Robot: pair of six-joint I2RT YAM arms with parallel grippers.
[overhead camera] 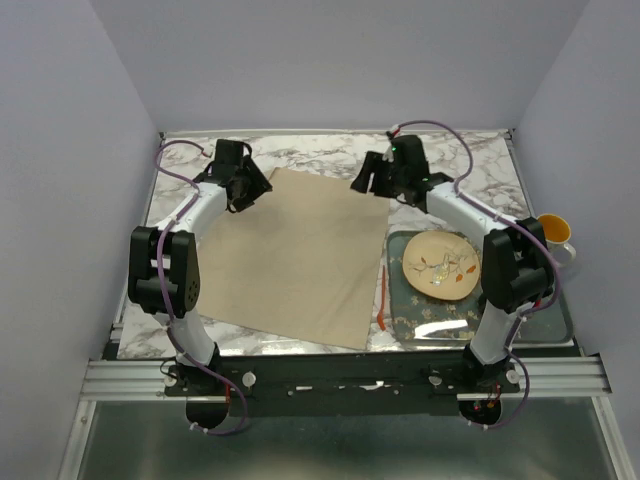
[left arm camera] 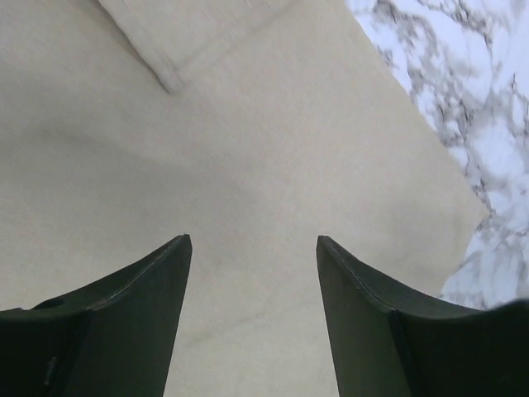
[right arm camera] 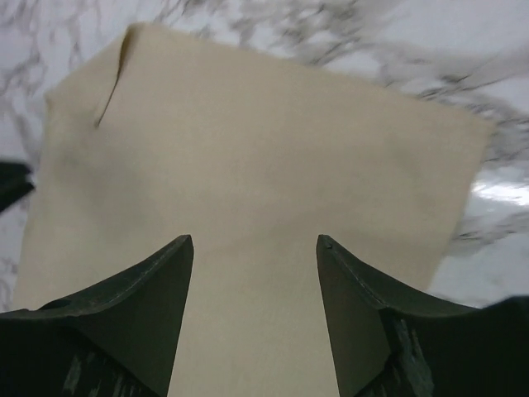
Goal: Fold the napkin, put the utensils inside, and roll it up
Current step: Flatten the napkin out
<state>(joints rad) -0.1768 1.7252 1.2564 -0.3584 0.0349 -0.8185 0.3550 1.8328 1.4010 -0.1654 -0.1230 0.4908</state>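
The tan napkin lies spread flat on the marble table, a large wrinkly sheet. My left gripper is open and empty above its far left corner; the left wrist view shows cloth between the fingers and a small folded-over corner. My right gripper is open and empty above the far right corner; the right wrist view shows the napkin below it. A slim orange utensil lies between the napkin's right edge and the tray.
A grey-green tray at the right holds a round tan patterned plate. An orange-and-white cup stands at the table's right edge. Grey walls close in the table on three sides.
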